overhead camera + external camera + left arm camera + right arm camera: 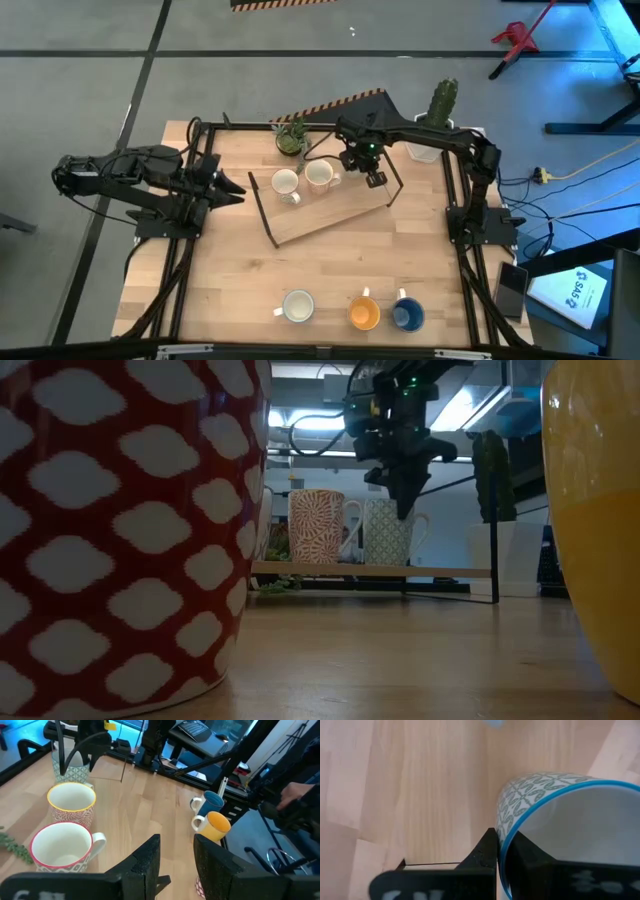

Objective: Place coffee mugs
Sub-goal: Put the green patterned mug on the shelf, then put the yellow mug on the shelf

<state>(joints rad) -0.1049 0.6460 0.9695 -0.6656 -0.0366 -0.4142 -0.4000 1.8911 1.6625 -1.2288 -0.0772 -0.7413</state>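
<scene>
The right gripper (374, 178) was seen over the far right part of the raised wooden shelf (330, 215), its fingers closed narrowly on the rim of a patterned mug (555, 820), one finger outside the wall and one inside. In the right wrist view the mug hung directly below the fingers with its mouth upward and the shelf boards under it, so the coming move was judged to turn on a straight descent, the mug's axis being upright and only slightly tilted. In the low view the mug (392, 532) appeared close above the shelf or just touching it; which of the two could not be told.

The held mug was white with a grey-green tile pattern and a blue rim. Just beside it, toward the left arm, two mugs were already stood on the shelf, a yellow-rimmed one (320, 175) and a red-rimmed one (285, 183).

Three more mugs were left in a row at the near edge of the table: a white one (298, 306), an orange one (364, 313) and a blue one (406, 314).

The left gripper (232, 187) waited at the left side of the table, its fingers slightly apart and holding nothing.
</scene>
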